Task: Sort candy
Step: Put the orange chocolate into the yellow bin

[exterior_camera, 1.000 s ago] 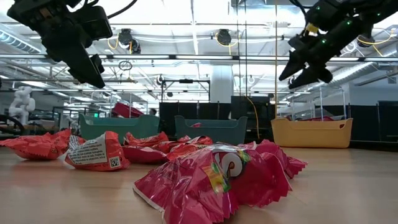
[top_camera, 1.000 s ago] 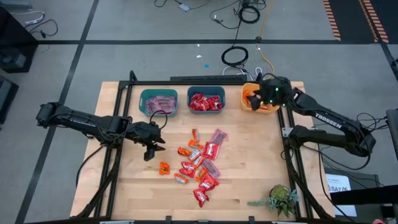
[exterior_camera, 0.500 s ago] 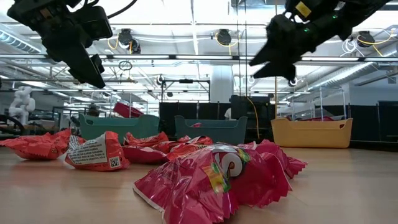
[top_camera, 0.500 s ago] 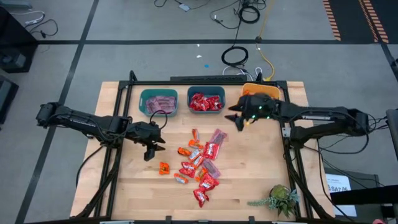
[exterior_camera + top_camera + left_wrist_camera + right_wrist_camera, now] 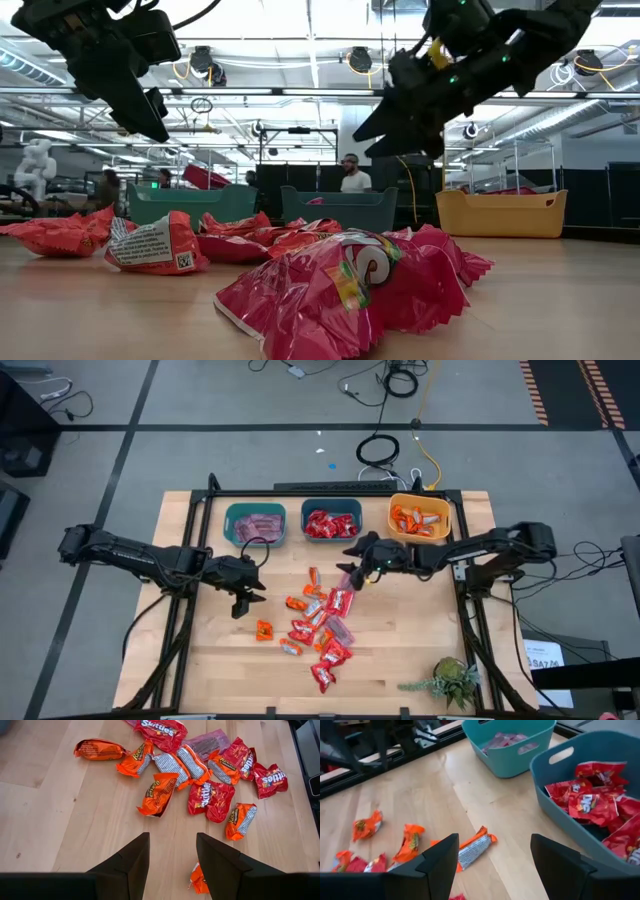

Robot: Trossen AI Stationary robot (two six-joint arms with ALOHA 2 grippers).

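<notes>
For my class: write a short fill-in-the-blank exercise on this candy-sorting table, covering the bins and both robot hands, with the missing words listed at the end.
1. The yellow bin holds candy in ____ wrappers.
2. Red candy fills the ____ of the three bins in the row.
3. The right hand hovers open, holding ____, above the loose candy.
4. The left hand hangs open over the table, on the pile's ____ side in the high view.

Missing words: orange; middle; nothing; left
</notes>
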